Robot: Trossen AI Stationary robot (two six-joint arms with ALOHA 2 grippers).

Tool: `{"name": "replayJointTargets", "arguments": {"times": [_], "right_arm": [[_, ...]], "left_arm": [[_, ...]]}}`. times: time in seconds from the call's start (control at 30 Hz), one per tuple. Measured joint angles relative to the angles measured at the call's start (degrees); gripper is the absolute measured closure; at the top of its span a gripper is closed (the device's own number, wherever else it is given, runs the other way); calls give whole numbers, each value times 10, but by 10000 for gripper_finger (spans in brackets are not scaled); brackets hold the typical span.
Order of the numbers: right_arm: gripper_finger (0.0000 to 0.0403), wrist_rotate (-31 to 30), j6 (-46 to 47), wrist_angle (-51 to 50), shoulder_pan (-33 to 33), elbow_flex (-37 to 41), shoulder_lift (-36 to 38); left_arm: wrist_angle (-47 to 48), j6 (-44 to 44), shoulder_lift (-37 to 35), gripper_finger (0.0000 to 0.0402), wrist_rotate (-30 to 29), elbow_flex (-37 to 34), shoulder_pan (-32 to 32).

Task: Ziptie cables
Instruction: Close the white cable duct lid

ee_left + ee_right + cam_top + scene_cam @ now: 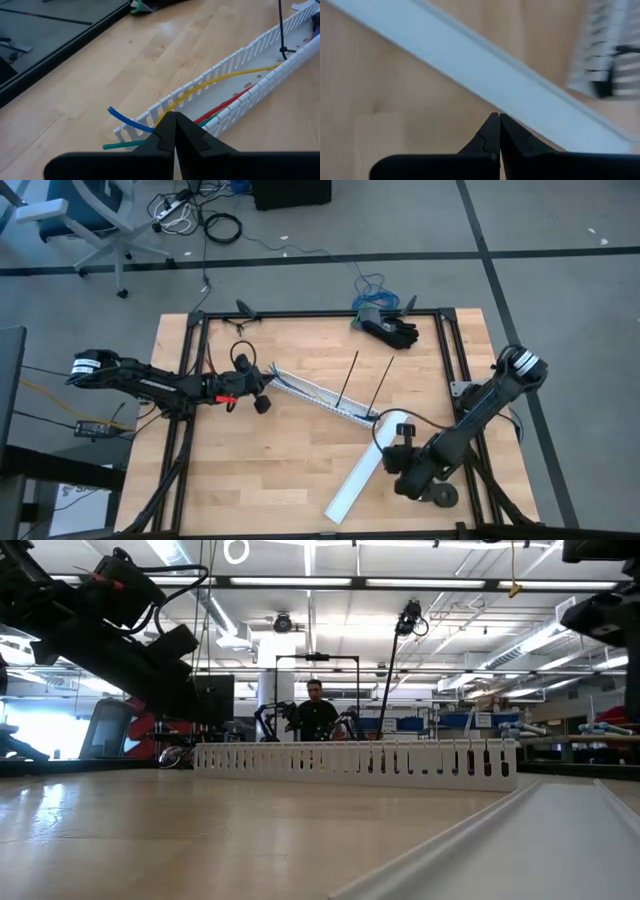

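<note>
A workshop hall with ceiling strip lights stretches behind the pale wooden bench (300, 470), which sits in a black frame. On it, the cables (220, 80), yellow, red, green and blue, lie inside the white slotted channel (320, 398), their long axis following the channel on a slant across the middle; the blue and green ends poke out at its near end. Two zipties (348, 380) stand up as thin black strips near the channel's far end. The left gripper (262, 404) hovers just beside the near end, its fingers (165, 135) pressed together and holding nothing, pointing along the channel. The right gripper (404, 458), likewise closed and empty, hangs over the flat white cover strip (362, 470), and looks nearer the zipties. A person stands far off in the room.
</note>
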State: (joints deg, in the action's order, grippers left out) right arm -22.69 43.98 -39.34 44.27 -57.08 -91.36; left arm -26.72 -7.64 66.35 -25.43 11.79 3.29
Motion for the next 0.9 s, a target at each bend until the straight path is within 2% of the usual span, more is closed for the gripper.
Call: {"name": "replayJointTargets", "arguments": {"times": [0.1,0.27,0.43,0.9], "right_arm": [[403,19,-8,63,2,18,3],[403,24,-52,112,2,18,-28],[391,32,-128,113,-8,19,-42],[327,30,-349,100,-38,18,-51]], "left_arm": [[0,1,0,390,0,0,0],[0,15,0,390,0,0,0],[0,11,0,390,0,0,0],[-2,15,0,390,0,0,0]]}}
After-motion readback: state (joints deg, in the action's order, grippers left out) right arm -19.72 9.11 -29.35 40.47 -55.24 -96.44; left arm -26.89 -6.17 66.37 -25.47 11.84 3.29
